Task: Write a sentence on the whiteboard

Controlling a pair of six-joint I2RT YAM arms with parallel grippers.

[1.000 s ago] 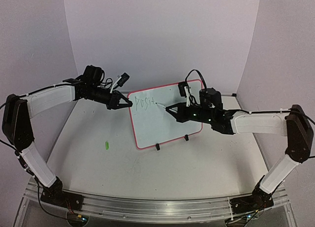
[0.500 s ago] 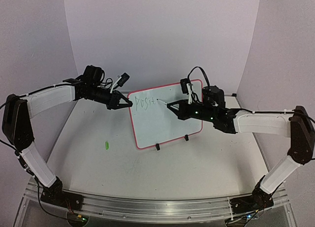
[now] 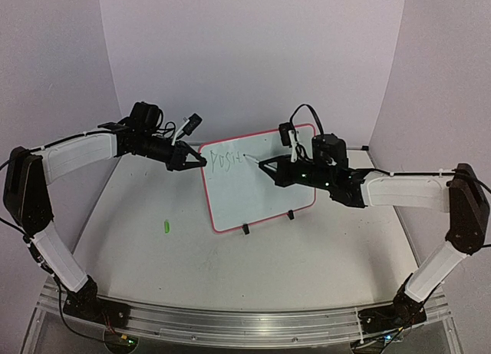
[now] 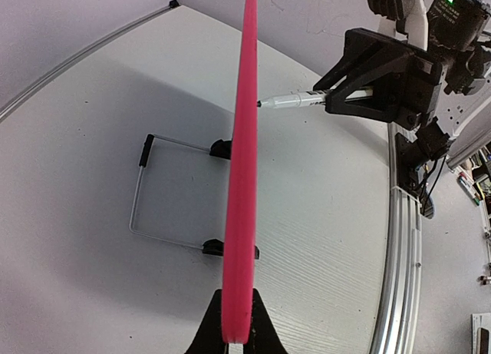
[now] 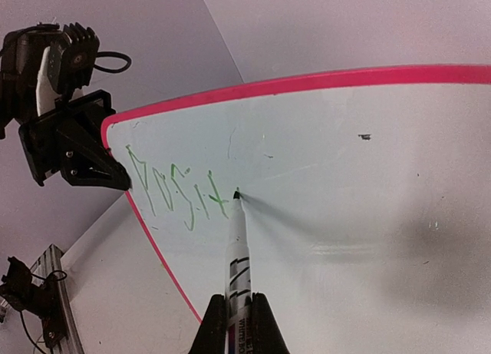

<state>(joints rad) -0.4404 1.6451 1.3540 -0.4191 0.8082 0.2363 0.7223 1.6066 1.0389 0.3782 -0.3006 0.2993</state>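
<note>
The whiteboard (image 3: 253,191) stands upright mid-table on two black clip feet, red-pink rim all round. My left gripper (image 3: 203,161) is shut on its upper left edge; in the left wrist view the rim (image 4: 244,162) runs edge-on up from the gripper (image 4: 236,335). My right gripper (image 5: 237,317) is shut on a white marker (image 5: 236,254) whose tip rests on the board (image 5: 345,177) just right of the last letter. The sentence (image 5: 178,189) is thin green letters, reading roughly "POSIT" (image 3: 227,159). The marker (image 4: 295,100) and right gripper (image 3: 265,168) face the board's front.
A small green marker cap (image 3: 165,226) lies on the table left of the board. A wire stand (image 4: 173,193) with black clips sits behind the board's foot. Purple walls enclose the back and sides; a metal rail (image 3: 230,319) runs along the near edge.
The right gripper with the marker has risen slightly and moved a little left along the top line of writing. The left gripper and board have stayed put.
</note>
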